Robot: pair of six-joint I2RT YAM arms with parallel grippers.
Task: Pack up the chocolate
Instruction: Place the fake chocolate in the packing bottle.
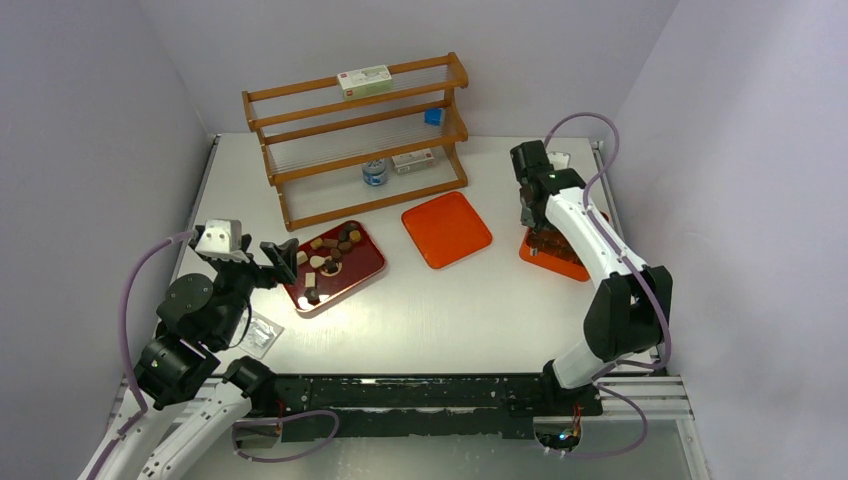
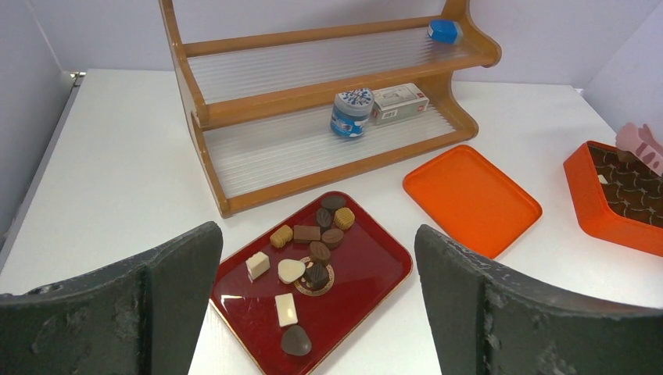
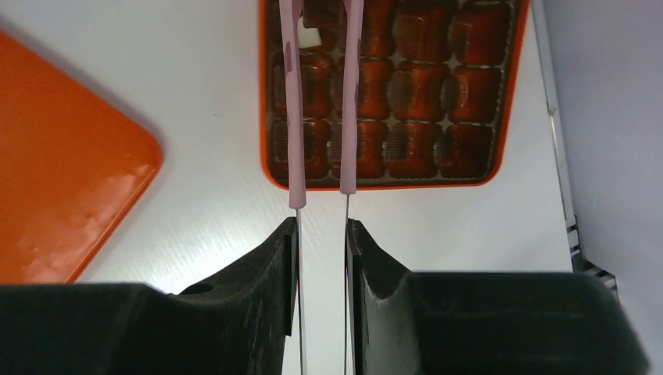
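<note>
Several chocolates [image 1: 330,255], dark brown, light brown and cream-white, lie on a dark red tray [image 1: 366,270] at centre left. In the left wrist view the chocolates [image 2: 309,254] sit on the tray [image 2: 375,269] between and beyond my fingers. My left gripper [image 1: 283,262] is open and empty just left of the tray; it also shows in its wrist view [image 2: 318,234]. My right gripper [image 1: 537,215] is shut on pink tongs [image 3: 295,117], held over an orange compartment box [image 3: 383,186] at the right [image 1: 565,265]. A small cream piece [image 3: 311,37] lies in a cell between the tong arms.
An orange lid [image 1: 446,228] lies between tray and box. A wooden rack [image 1: 300,135] stands at the back with a blue-capped jar [image 2: 351,113] and small boxes. A clear wrapper [image 1: 262,335] lies near the left arm. Walls close in on three sides.
</note>
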